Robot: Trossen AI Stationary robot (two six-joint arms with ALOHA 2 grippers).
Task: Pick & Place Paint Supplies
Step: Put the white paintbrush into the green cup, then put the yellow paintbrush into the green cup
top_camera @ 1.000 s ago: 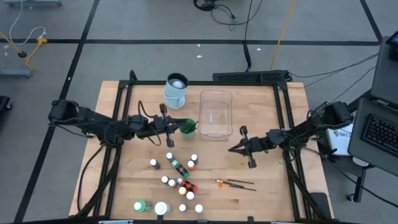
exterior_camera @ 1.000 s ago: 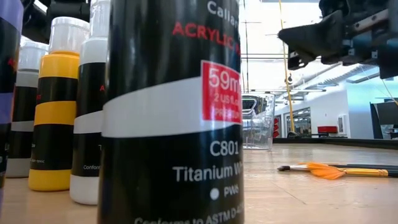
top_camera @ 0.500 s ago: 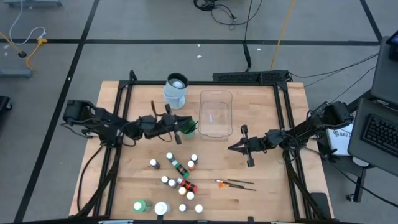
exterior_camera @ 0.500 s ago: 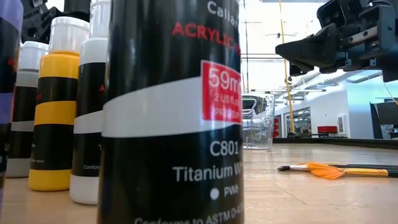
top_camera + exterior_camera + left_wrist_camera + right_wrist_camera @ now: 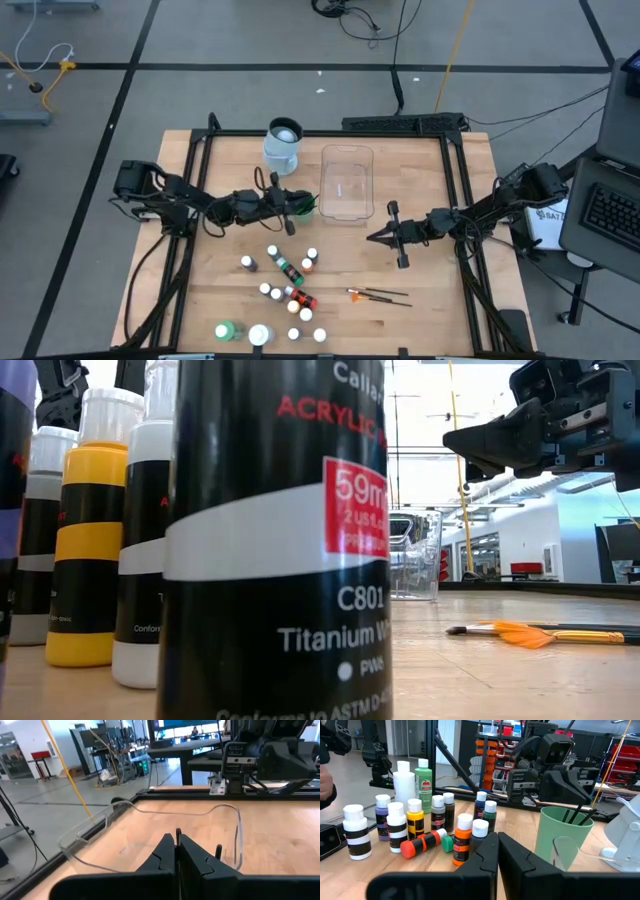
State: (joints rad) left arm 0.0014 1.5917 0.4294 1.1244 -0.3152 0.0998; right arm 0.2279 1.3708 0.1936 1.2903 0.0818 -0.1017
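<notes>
While paint bottles (image 5: 290, 285) cluster mid-table, shut right hand (image 5: 374, 239) hovers well apart

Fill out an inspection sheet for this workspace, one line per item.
Surface: wooden table, black frame rails along its edges.
Job's things: small paint bottles clustered at the front, one orange lying down; green bottle and white jar at the front edge; brushes flat on the wood.
Clutter: clear tub, pale jug, green cup holding dark sticks.
Grippers: left pincer shut, empty, by the green cup; right pincer shut, empty, above the wood.
Cables: several on the floor behind.
Surroundings: keyboard to the right.
</notes>
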